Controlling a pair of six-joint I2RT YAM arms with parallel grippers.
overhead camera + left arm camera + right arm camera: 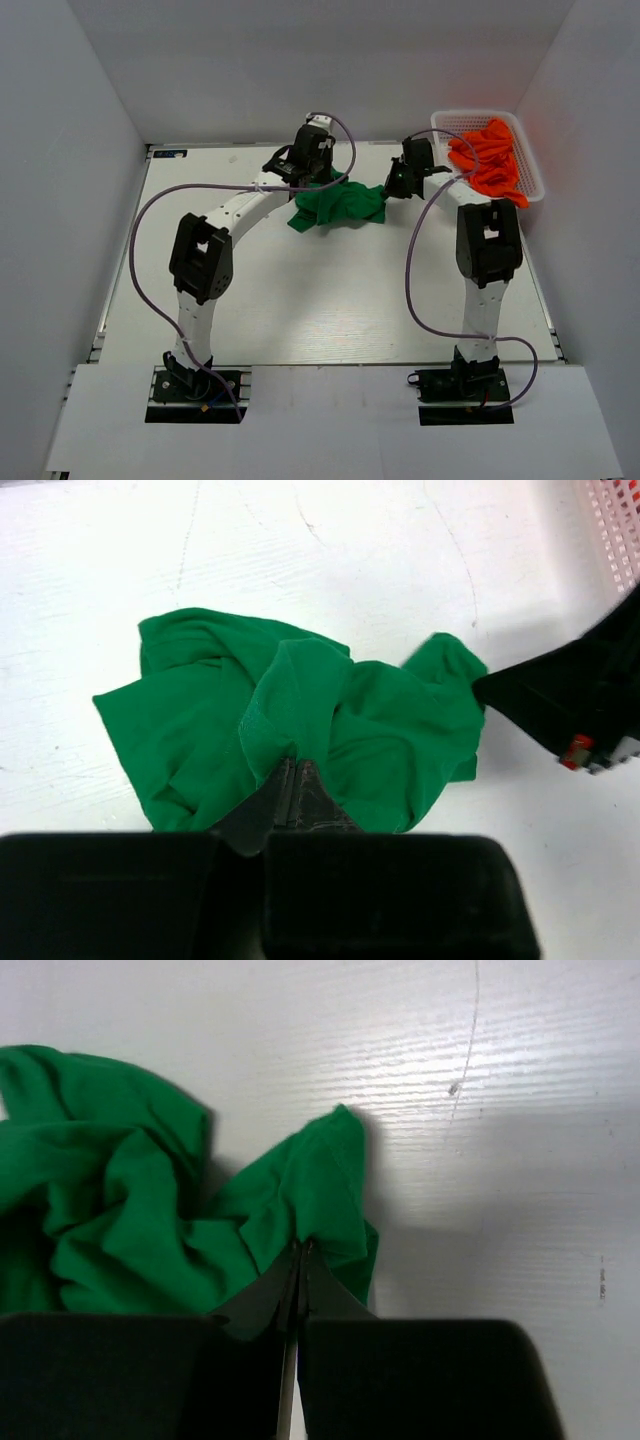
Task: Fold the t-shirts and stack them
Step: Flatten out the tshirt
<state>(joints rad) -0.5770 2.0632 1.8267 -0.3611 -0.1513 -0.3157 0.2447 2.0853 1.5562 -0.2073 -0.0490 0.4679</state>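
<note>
Arms: two, with their bases at the near edge of the bench (300, 300), both reaching toward the far side.
Green shirt (340, 205): one, a crumpled heap on the far middle of the bench, under the two hands; it is not spread out and not folded.
Left hand (295, 775): clenched on a raised fold near the middle of the green shirt.
Right hand (300, 1250): clenched on a pointed edge of cloth at the right end of the same shirt.
Step in hand: I judge it is the opening of the green shirt before the first fold.
How to do it well: lift both hands together, then move them apart slowly until the cloth hangs open. From the crumple I cannot tell which parts of the shirt are held, so a new grip may be needed. After that, lay it flat nearer on the bench.
Risk: a thin pinch can slip if the pull is quick.
Basket (470, 115): one, white, at the far right corner, near the right hand.
Orange shirts (490, 160): a heap inside the basket, partly hanging over its near rim; I cannot count them.
</note>
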